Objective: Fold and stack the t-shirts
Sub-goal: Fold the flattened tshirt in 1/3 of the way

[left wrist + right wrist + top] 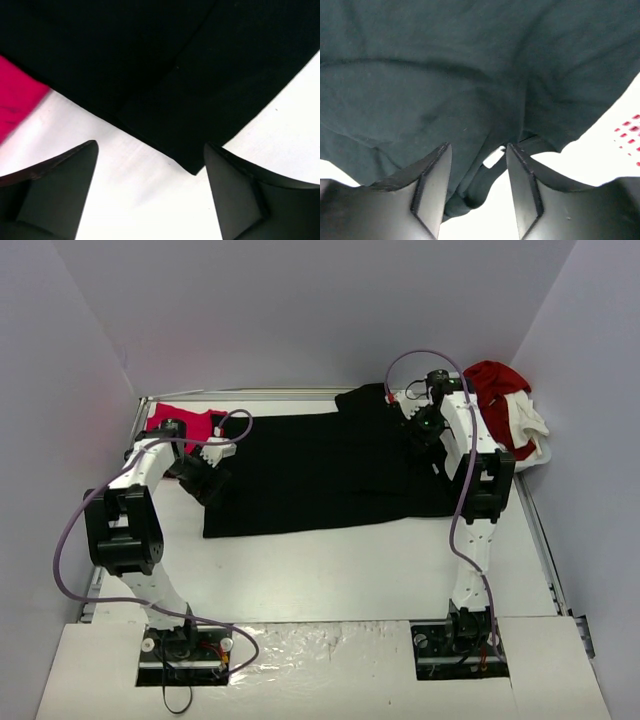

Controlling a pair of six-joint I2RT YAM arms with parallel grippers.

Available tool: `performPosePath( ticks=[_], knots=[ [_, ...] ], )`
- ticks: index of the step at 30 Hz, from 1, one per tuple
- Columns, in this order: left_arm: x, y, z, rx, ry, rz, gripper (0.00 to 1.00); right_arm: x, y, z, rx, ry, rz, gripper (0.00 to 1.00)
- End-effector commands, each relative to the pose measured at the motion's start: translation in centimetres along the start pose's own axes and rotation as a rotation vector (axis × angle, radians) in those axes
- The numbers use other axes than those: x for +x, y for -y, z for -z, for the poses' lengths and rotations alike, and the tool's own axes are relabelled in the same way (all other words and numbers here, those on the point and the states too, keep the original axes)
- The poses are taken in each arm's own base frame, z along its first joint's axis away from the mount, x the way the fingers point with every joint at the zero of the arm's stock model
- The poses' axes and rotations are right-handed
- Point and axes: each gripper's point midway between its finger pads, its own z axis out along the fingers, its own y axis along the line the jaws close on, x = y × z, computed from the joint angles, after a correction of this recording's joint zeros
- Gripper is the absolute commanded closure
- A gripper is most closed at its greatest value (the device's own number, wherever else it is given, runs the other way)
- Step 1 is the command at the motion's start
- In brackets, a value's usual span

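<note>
The black t-shirt (320,470) lies flat across the back half of the white table, spread out unfolded. The pink-red t-shirt (180,420) lies flat at the back left, partly under the black one. My left gripper (208,485) hovers at the black shirt's left edge. In the left wrist view its jaws (150,144) stand wide open over bare table, with a corner of the black cloth (165,65) and a bit of pink-red cloth (17,100) ahead. My right gripper (422,435) is over the shirt's far right corner. Its jaws (477,146) stand apart, with a loose fold of black cloth (445,75) between them.
A heap of red and white cloth (505,410) sits in the back right corner. Grey walls close in the table on three sides, with metal rails (540,530) along its edges. A crinkled clear sheet (320,650) covers the near strip between the arm bases.
</note>
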Motion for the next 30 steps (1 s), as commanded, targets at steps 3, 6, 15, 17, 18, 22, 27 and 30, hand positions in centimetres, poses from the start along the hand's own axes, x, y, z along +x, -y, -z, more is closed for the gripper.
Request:
performPosePath(
  ticks=[3, 6, 15, 17, 18, 22, 27, 30],
  knots=[
    [-3.2, -1.2, 3.3, -0.113, 0.118, -0.02, 0.09, -2.6, 2.5, 3.0, 0.143, 0.101, -0.077, 0.5],
    [-3.7, -1.0, 4.5, -0.156, 0.143, -0.017, 0.07, -3.2, 2.2, 4.3, 0.154, 0.14, -0.084, 0.47],
    [-3.0, -0.7, 7.5, -0.29, 0.186, 0.023, 0.06, -0.4, -5.7, 4.1, -0.081, 0.084, -0.004, 0.46],
    [-2.5, -0.8, 7.7, -0.313, 0.186, 0.046, 0.06, 0.9, -8.1, 3.3, -0.164, 0.033, 0.024, 0.46],
    [-2.5, -0.8, 7.9, -0.325, 0.188, 0.05, 0.06, 1.3, -8.7, 2.9, -0.184, 0.014, 0.031, 0.47],
    [-2.1, -1.2, 8.2, -0.355, 0.201, 0.102, 0.06, 3.1, -11.7, 1.2, -0.284, -0.077, 0.058, 0.5],
    [-1.9, -0.9, 8.3, -0.349, 0.209, 0.125, 0.06, 3.3, -12.9, -0.4, -0.326, -0.108, 0.074, 0.52],
    [-1.7, -0.7, 8.1, -0.347, 0.208, 0.131, 0.06, 3.5, -13.0, -1.1, -0.342, -0.12, 0.069, 0.52]
  ],
)
